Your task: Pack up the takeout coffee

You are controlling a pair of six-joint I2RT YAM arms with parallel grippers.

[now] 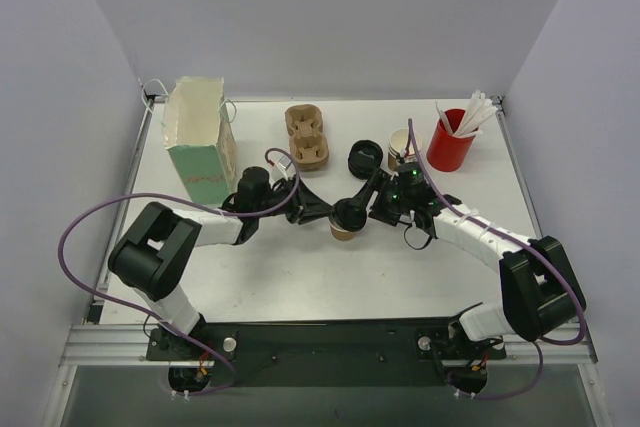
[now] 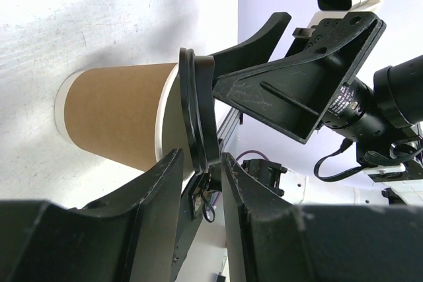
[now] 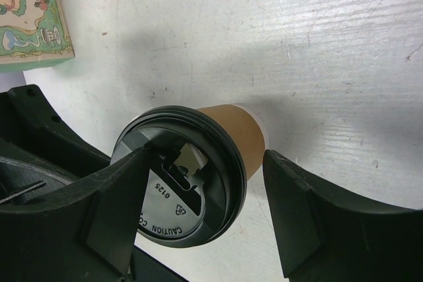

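You see the right gripper (image 3: 208,162) open astride the takeout coffee (image 1: 346,220); left gripper (image 2: 201,163) half-closed around its lid rim (image 2: 197,100), grip not discernible

walls (image 1: 330,17): plain pale grey, three sides | table (image 1: 300,277): white, scuffed | light: even, soft shadows

Matt kraft-paper cup (image 2: 115,113), glossy black plastic lid (image 3: 192,199).
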